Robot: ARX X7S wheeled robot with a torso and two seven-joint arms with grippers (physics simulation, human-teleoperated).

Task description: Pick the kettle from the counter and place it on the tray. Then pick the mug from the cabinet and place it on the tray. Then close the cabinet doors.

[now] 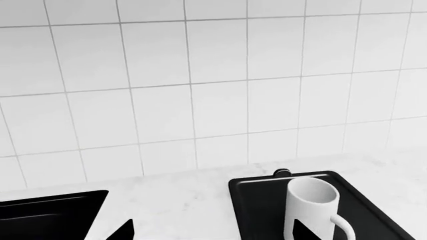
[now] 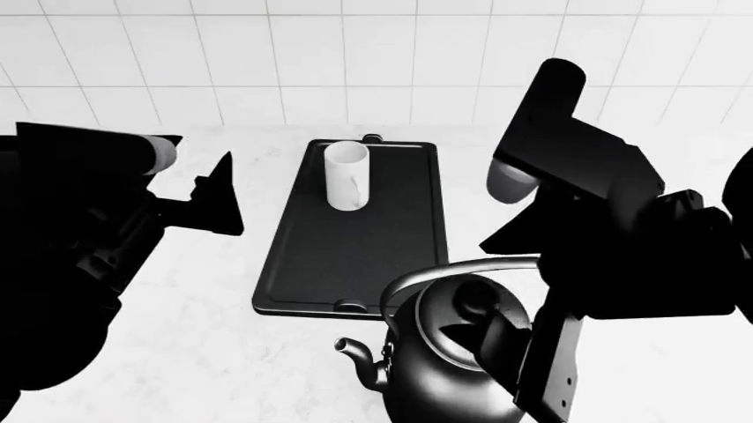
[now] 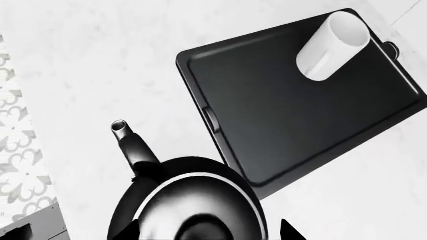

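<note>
Upright, the plain white cylindrical mug (image 2: 346,176) stands on the flat black rectangular tray (image 2: 353,256) — the shiny dark-grey metal kettle (image 2: 453,357) sits on the white marble desk (image 2: 176,352) beside it, under the right gripper (image 2: 518,352), whose grip cannot be told; the left gripper (image 2: 218,203) hangs spread, empty.

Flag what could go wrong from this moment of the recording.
The kettle sits on the counter off the tray's near right corner, about as wide as the tray, so it may land overhanging the rim. The mug already stands at the far end; a long placement could knock it. The thin wire handle could slip in the right gripper.
</note>
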